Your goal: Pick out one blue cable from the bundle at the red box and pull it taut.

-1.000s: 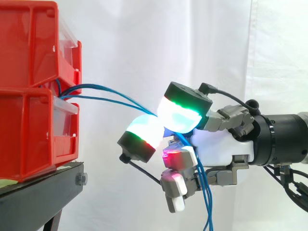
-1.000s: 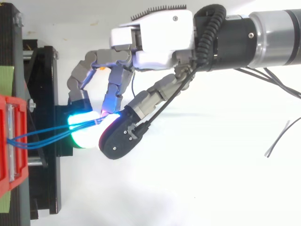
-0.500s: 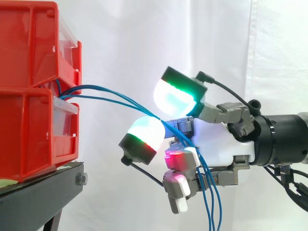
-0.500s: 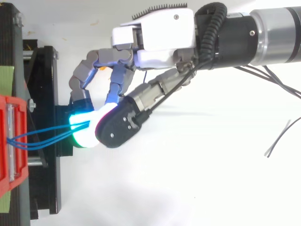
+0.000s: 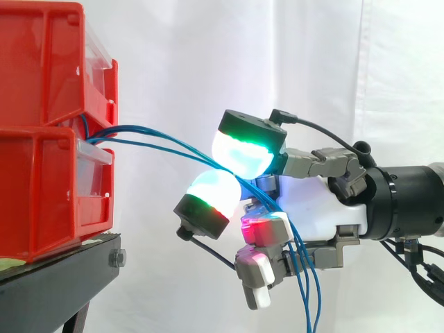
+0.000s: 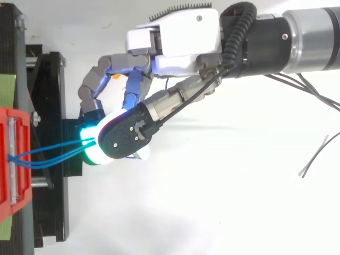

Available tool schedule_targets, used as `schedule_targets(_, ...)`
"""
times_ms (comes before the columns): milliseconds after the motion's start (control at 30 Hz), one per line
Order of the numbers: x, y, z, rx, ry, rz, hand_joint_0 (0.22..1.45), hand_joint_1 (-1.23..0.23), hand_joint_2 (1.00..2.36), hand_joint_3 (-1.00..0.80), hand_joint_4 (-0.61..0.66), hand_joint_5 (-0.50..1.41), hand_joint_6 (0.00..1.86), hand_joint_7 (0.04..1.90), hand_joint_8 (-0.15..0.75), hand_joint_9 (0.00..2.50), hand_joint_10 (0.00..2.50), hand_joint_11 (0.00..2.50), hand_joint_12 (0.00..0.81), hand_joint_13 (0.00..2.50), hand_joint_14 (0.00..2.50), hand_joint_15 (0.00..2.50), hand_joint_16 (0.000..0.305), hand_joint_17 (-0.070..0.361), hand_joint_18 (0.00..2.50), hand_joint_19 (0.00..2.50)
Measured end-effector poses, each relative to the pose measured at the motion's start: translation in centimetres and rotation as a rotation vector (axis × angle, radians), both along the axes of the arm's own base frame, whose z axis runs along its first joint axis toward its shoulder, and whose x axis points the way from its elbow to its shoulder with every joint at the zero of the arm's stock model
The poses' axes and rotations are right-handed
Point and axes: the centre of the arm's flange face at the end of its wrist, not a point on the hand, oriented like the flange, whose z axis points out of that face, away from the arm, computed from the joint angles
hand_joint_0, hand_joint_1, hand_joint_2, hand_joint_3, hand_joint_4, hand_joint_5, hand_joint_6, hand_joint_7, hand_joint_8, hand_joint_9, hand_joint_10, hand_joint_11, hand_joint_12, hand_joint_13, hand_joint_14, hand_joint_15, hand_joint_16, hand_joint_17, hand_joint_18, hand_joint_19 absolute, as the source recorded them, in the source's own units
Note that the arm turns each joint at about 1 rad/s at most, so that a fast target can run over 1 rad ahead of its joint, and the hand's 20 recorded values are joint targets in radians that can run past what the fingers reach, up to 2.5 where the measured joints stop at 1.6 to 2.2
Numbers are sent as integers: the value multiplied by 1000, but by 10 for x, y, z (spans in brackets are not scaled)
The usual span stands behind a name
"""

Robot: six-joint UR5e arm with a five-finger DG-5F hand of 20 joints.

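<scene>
Several thin blue cables (image 5: 156, 137) leave the gap between two stacked red bins (image 5: 41, 125) at the left and run right in a loose curve. They pass between two glowing green-and-white fingertips (image 5: 244, 144) of my hand (image 5: 320, 208), then drop down past the palm behind its curled red-lit fingers. The two pads stand close together around the cables, the upper one reaching over the lower. In the top view the cables (image 6: 53, 151) run from the bin (image 6: 10, 159) into the pads, and the hand (image 6: 180, 37) comes in from the right.
The bins sit on a black stand (image 5: 62, 274) whose edge lies below and left of the hand. A white curtain hangs behind. A thin grey wire (image 6: 313, 158) lies on the white surface far to the right.
The upper fingertip lifted off the cables, then swung forward toward the bins and came down over the lower pad. The cables' hanging part has shifted slightly right.
</scene>
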Motion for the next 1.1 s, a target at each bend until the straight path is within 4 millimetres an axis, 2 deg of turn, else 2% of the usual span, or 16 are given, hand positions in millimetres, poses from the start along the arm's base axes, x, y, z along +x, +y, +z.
schedule_targets(333, 0, -1, 0, 0, -1, -2, 612, -676, 1013, -341, 73, -115, 930, 862, 287, 1202, 30, 835, 339, 1057, 24, 666, 47, 105, 828, 660)
schedule_targets(433, 0, -2, 0, 0, -2, -3, 669, -736, 1004, -453, -24, -126, 939, 869, 275, 1181, 30, 857, 333, 1058, 26, 662, 46, 104, 838, 648)
schedule_targets(567, 0, -2, 0, 0, -2, -3, 707, -786, 1000, -498, -79, -129, 947, 884, 271, 1182, 29, 854, 332, 1069, 25, 672, 46, 103, 852, 646)
schedule_targets(833, 0, -2, 0, 0, -2, -2, 737, -844, 1000, -500, -139, -118, 954, 910, 271, 1217, 30, 849, 330, 1096, 25, 674, 45, 101, 875, 641)
schedule_targets(1100, 0, -2, -1, 0, -1, -1, 727, -887, 1000, -500, -121, -108, 948, 948, 269, 1252, 30, 856, 325, 1103, 28, 682, 44, 100, 888, 639)
